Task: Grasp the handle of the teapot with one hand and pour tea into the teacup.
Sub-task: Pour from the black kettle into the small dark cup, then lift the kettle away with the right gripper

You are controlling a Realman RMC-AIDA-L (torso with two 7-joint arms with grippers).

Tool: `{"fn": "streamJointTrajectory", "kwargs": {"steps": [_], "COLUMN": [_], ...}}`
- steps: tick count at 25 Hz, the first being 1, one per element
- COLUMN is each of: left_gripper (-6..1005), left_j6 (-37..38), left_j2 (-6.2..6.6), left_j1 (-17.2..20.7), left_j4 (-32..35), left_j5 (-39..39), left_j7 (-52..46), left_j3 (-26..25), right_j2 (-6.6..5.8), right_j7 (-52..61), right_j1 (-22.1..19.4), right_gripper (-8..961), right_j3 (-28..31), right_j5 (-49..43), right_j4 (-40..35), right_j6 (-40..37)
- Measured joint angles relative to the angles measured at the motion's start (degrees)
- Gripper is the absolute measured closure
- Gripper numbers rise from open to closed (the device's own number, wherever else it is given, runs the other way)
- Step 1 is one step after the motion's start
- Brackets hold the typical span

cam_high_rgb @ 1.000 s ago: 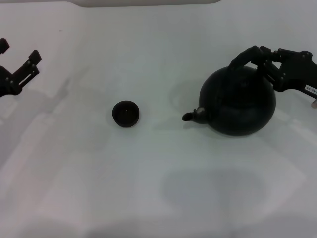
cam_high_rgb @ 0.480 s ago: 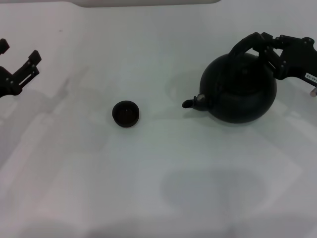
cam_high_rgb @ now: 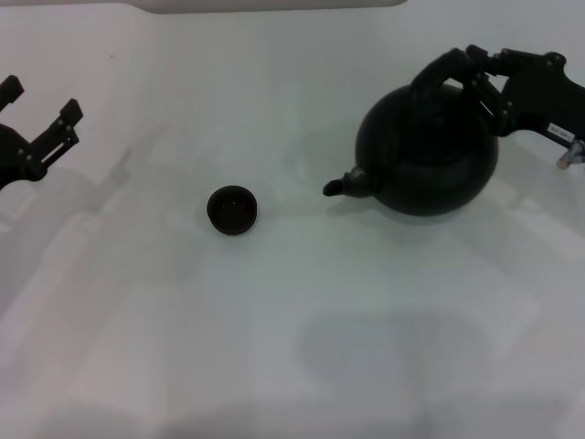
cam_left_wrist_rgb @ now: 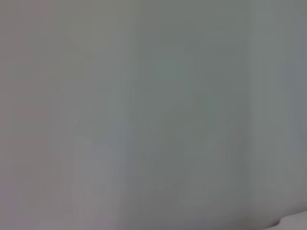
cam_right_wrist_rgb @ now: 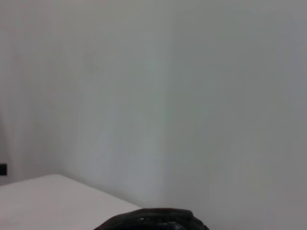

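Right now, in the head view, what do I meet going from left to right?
Left gripper → teacup → teapot → right gripper, at the handle.

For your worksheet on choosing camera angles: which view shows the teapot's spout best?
The head view: the spout shows whole, pointing from the teapot toward the teacup. The left wrist view shows none of it; the right wrist view shows only a dark sliver, no spout.

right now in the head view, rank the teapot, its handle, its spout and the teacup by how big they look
1. teapot, by far the largest
2. handle, the hoop over its top, partly covered by the right gripper
3. teacup
4. spout, about the cup's size or slightly smaller; too close to be sure
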Motion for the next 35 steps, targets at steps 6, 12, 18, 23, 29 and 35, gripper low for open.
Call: {"fn": "streamJointTrajectory", "kwargs": {"steps": [6,12,18,23,29,35], "left_gripper": [163,163,164,164,164,164], "left_j6": [0.0,0.3,0.0,-0.5,-1.3,-2.3], "left_j2": [0.07,-0.05,0.29,0.84,0.56,0.39], "left_j1": [0.2,0.6,1.7,3.7,5.5,5.7], "left_j4": [-0.6,-0.6,-2.0,-1.9,-1.5,-1.7], "left_j5": [0.0,0.7,1.0,2.3,2.4,2.4], "left_j7": [0.1,0.1,0.4,2.9,4.6,5.7], "left_j3": [0.2,0.3,0.2,-1.5,-6.1,-6.4], "right_j2": [-0.06,-0.09,-0.04,-0.11,-0.11,-0.09], "right_j7": [-1.8,-2.2,-2.2,-2.2,-2.5,-3.4], "right_j1": [1.8,2.2,3.2,4.4,5.5,6.0], "right_gripper": [777,777,779,781,785,789], "right_j3": [-6.3,-12.2,-14.3,-15.5,-15.8,-16.6], "right_j5": [5.4,8.1,9.4,9.7,9.7,9.7], "right_j4": [-0.6,-4.2,-5.3,-5.7,-6.3,-7.1], "right_j6": [1.2,4.3,6.2,8.8,10.3,11.9]}}
